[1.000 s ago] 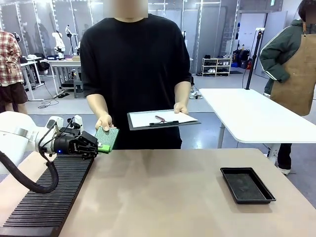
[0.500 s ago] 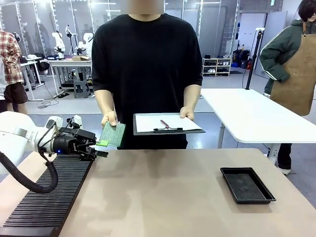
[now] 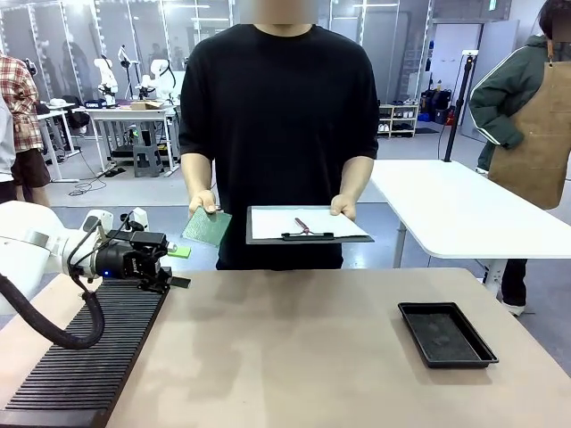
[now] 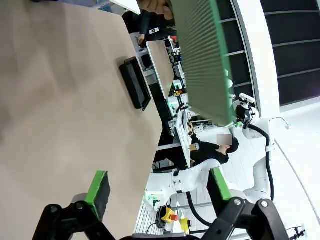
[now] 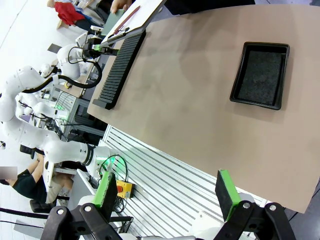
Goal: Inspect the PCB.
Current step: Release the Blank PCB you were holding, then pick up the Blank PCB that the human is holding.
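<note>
The PCB [image 3: 207, 227], a thin green board, is held in the person's hand above the far table edge, beside the grey clipboard [image 3: 308, 226] in their other hand. My left gripper [image 3: 179, 267] is open just below and left of the board, apart from it, with nothing between its green pads. In the left wrist view the PCB [image 4: 200, 55] hangs well beyond my open left gripper [image 4: 159, 185]. My right gripper [image 5: 166, 194] is open and holds nothing, high over the near table edge.
A shallow black tray [image 3: 446, 333] lies on the table's right side, also seen as the tray [image 5: 261, 75]. A black ribbed rack [image 3: 85, 357] runs along the left edge under my left arm. Another person stands by the white table [image 3: 464, 209] at back right.
My left gripper opened and let go of the PCB. The person drew the board up and away from the fingers and shifted slightly right with the clipboard.
</note>
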Controlling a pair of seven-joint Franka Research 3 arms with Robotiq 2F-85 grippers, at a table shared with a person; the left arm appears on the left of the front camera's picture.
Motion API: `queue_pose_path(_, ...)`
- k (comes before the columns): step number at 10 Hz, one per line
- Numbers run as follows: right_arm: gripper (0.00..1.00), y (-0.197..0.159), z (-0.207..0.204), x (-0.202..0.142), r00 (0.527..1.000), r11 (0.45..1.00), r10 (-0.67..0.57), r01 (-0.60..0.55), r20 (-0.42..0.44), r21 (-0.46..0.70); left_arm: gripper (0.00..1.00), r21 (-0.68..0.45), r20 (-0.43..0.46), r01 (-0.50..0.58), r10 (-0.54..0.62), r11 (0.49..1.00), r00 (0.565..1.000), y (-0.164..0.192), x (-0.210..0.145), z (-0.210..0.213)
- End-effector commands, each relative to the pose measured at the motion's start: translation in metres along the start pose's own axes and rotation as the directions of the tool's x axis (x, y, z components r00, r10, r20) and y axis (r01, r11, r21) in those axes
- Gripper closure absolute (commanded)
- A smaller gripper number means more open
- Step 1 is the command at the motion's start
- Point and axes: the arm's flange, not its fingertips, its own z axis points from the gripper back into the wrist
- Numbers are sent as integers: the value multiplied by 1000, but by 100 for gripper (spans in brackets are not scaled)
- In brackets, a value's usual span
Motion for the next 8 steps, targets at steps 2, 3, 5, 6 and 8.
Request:
queue_pose_path(2,0,1,1,1,1000,1000,16,-16,4,11,0,0,0,0,0,1000,1000,0,0,0)
queue_pose_path(3,0,1,1,1,1000,1000,16,-16,4,11,0,0,0,0,0,1000,1000,0,0,0)
queue_pose_path(5,0,1,1,1,1000,1000,16,-16,4,11,0,0,0,0,0,1000,1000,0,0,0)
queue_pose_path(6,0,1,1,1,1000,1000,16,-16,4,11,0,0,0,0,0,1000,1000,0,0,0)
queue_pose_path(8,0,1,1,1,1000,1000,16,-16,4,11,0,0,0,0,0,1000,1000,0,0,0)
